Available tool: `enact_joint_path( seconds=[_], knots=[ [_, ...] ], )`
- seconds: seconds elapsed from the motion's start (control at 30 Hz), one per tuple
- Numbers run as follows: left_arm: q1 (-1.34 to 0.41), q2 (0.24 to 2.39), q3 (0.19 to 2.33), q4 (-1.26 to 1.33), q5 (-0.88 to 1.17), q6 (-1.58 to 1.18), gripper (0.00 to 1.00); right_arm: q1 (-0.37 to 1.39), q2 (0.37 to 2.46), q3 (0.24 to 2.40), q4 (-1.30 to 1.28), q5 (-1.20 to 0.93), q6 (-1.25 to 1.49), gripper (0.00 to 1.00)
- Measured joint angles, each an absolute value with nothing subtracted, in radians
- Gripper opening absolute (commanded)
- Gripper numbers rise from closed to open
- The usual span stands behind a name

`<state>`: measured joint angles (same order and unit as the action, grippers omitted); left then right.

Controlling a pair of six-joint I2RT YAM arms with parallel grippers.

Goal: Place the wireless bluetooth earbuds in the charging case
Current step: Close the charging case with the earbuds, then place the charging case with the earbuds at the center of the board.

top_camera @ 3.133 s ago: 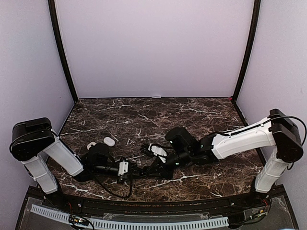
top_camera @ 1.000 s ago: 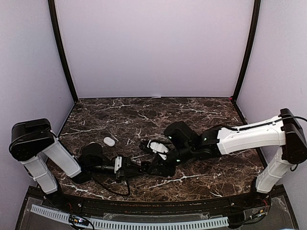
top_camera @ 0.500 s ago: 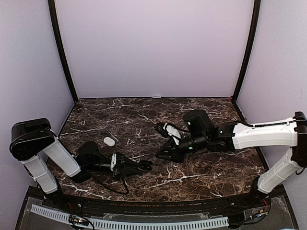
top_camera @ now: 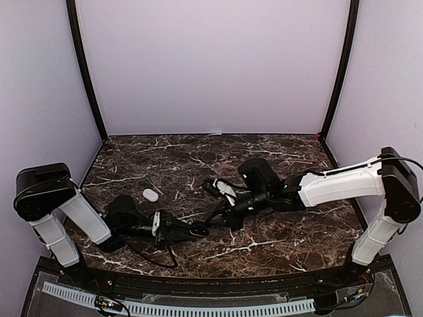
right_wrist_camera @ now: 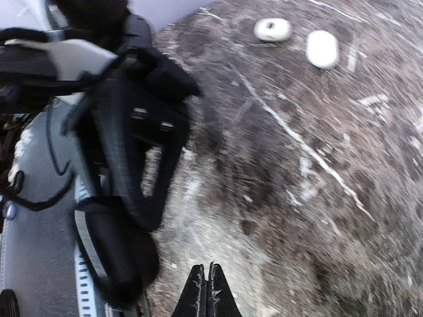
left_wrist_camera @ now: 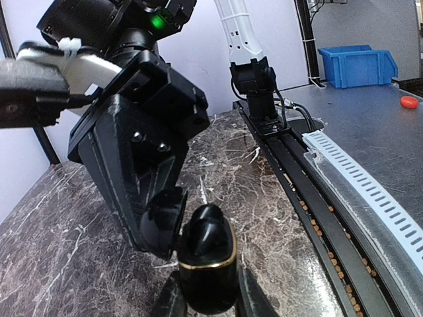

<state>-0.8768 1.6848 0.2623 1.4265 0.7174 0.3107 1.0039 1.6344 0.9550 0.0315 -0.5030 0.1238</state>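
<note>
My left gripper is shut on a black charging case with a gold rim, holding it upright low over the marble table. The case's lid is closed. Its glossy black dome stands up above the gold rim. My right gripper is just right of the case, and its black housing looms close behind the lid. In the blurred right wrist view its fingertips are pressed together with nothing between them, and the case is to their left. No white earbuds are clearly visible.
A white pebble-shaped case lies left of centre on the table; it also shows in the right wrist view beside a rounder white thing. A white cable track runs along the near edge. Purple walls enclose three sides.
My right gripper pulled away from the case, up and to the right, then swung back down beside it. My left gripper shifted slightly left, still holding the case.
</note>
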Motion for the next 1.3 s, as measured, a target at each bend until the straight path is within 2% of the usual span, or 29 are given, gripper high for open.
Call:
enact_joint_path(
  seconds=[0.37,0.63,0.73,0.87,1.07,1.3],
  knots=[
    [-0.867,1.685,0.262,1.42,0.667,0.26,0.0,1.028,1.517,0.877,0.131,-0.63,0.071,0.0],
    [-0.816,1.68,0.283,1.378,0.508,0.038,0.0,0.978,1.449,0.827,0.121,-0.405,0.052,0.06],
    [-0.77,1.656,0.368,1.225,0.463,-0.118,0.0,0.944,1.396,0.787,0.134,-0.292,0.065,0.06],
    [-0.739,1.651,0.598,0.895,0.408,-0.266,0.0,0.92,1.351,0.757,0.152,-0.165,0.089,0.04],
    [-0.723,1.745,0.882,0.533,0.402,-0.406,0.0,0.877,1.322,0.71,0.157,0.0,0.149,0.03],
    [-0.675,1.922,1.016,0.294,0.434,-0.481,0.01,0.833,1.242,0.627,0.158,0.107,0.218,0.02]
  ],
)
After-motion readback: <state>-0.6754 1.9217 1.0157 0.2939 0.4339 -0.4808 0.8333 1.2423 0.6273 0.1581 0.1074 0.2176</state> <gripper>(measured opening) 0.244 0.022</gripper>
